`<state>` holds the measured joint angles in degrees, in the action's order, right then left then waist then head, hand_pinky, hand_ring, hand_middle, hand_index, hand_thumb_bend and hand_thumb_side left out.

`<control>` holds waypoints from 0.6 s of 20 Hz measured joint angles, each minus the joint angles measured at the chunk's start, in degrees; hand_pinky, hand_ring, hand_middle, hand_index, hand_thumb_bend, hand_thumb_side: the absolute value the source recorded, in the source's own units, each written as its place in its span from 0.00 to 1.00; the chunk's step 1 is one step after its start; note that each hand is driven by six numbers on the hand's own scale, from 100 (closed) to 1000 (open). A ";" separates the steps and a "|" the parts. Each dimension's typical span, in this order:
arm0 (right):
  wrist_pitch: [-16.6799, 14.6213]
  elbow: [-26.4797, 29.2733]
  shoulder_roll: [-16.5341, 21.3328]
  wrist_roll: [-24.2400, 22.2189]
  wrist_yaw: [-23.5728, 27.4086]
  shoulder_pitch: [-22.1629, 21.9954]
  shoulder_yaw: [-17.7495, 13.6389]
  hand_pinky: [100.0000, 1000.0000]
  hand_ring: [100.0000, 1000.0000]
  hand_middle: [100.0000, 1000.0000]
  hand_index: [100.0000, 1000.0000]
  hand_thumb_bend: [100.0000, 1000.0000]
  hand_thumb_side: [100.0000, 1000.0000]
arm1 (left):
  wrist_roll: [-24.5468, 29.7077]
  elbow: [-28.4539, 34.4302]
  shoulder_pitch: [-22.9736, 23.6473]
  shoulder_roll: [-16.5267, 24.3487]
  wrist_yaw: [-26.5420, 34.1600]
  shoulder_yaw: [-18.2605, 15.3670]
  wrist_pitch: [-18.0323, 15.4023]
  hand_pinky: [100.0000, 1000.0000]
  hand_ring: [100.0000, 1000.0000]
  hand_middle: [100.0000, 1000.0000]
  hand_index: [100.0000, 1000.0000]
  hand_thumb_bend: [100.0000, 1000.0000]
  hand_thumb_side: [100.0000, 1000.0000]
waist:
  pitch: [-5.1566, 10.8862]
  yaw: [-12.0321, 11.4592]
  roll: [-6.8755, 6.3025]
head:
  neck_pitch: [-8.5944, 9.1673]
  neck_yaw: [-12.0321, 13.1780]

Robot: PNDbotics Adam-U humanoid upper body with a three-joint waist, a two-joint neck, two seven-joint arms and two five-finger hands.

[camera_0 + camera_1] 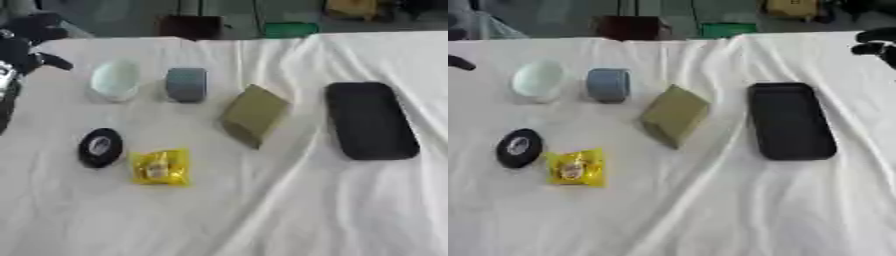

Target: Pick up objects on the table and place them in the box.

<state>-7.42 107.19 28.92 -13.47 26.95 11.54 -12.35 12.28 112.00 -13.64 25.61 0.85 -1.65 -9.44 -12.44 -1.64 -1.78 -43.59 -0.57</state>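
Left eye view: left hand [26, 42] empty, aloft.

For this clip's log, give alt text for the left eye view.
Five small items lie untouched on a white-clothed table: pale bowl, grey cup, olive box, black round object, yellow packet. An empty black tray lies to their right; the left hand hovers at the upper left.

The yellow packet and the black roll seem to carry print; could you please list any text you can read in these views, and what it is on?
No text can be read.
Yellow packet: a reddish-brown printed patch at its middle, too blurred to read.
Black roll: a pale label at its centre, too blurred to read.
Olive box, grey cup, pale bowl and black tray: no visible markings.
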 measured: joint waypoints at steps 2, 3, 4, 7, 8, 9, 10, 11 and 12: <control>-0.03 -0.01 -0.01 -0.02 -0.04 -0.02 -0.02 0.64 0.65 0.79 0.87 0.00 0.75 | 0.26 -0.07 0.00 0.00 -0.18 0.00 -0.02 0.63 0.87 0.85 0.88 0.00 0.92 | 0.00 -0.05 0.08 | -0.12 0.00; -0.06 -0.01 -0.01 -0.04 -0.07 -0.02 -0.03 0.64 0.65 0.79 0.87 0.00 0.75 | 0.36 -0.07 0.00 0.00 -0.28 0.00 -0.03 0.63 0.87 0.85 0.88 0.00 0.92 | -0.01 -0.10 0.10 | -0.22 0.01; -0.08 -0.01 -0.02 -0.05 -0.09 -0.02 -0.04 0.64 0.65 0.79 0.87 0.00 0.75 | 0.44 -0.07 0.00 0.01 -0.39 0.00 -0.01 0.63 0.87 0.85 0.88 0.00 0.92 | -0.02 -0.12 0.10 | -0.25 0.01; -0.09 -0.01 -0.04 -0.06 -0.10 -0.02 -0.20 0.64 0.65 0.79 0.87 0.00 0.75 | 0.67 -0.07 0.00 0.01 -0.58 0.00 0.04 0.63 0.87 0.85 0.87 0.00 0.92 | -0.04 -0.12 0.11 | -0.26 0.01; -0.09 -0.01 -0.04 -0.06 -0.10 -0.02 -0.30 0.64 0.65 0.79 0.87 0.00 0.75 | 0.74 -0.07 0.00 0.02 -0.65 0.00 0.04 0.63 0.87 0.85 0.87 0.00 0.92 | -0.04 -0.12 0.11 | -0.26 0.01; -0.09 -0.01 -0.04 -0.06 -0.10 -0.02 -0.33 0.64 0.65 0.79 0.87 0.00 0.75 | 0.80 -0.07 0.00 0.02 -0.70 0.00 0.05 0.63 0.87 0.85 0.87 0.00 0.91 | -0.04 -0.12 0.12 | -0.26 0.01; -0.10 -0.01 -0.04 -0.06 -0.11 -0.02 -0.33 0.64 0.65 0.79 0.87 0.00 0.75 | 0.87 -0.07 0.00 0.02 -0.75 0.00 0.03 0.63 0.87 0.85 0.87 0.00 0.91 | -0.05 -0.12 0.12 | -0.26 0.01; -0.11 -0.01 -0.04 -0.07 -0.11 -0.02 -0.33 0.64 0.65 0.79 0.87 0.00 0.75 | 0.92 -0.07 0.00 0.02 -0.83 0.00 0.03 0.63 0.87 0.85 0.86 0.00 0.91 | -0.07 -0.12 0.12 | -0.26 0.01; -0.12 -0.01 -0.04 -0.07 -0.12 -0.03 -0.34 0.64 0.65 0.79 0.87 0.00 0.75 | 0.98 -0.07 0.00 0.02 -0.87 0.00 0.05 0.63 0.87 0.85 0.86 0.00 0.91 | -0.07 -0.12 0.12 | -0.26 0.01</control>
<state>-7.54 107.18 28.88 -13.53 26.83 11.51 -12.68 13.26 111.93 -13.64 25.63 -0.01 -1.65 -9.39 -12.51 -1.76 -1.65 -43.85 -0.56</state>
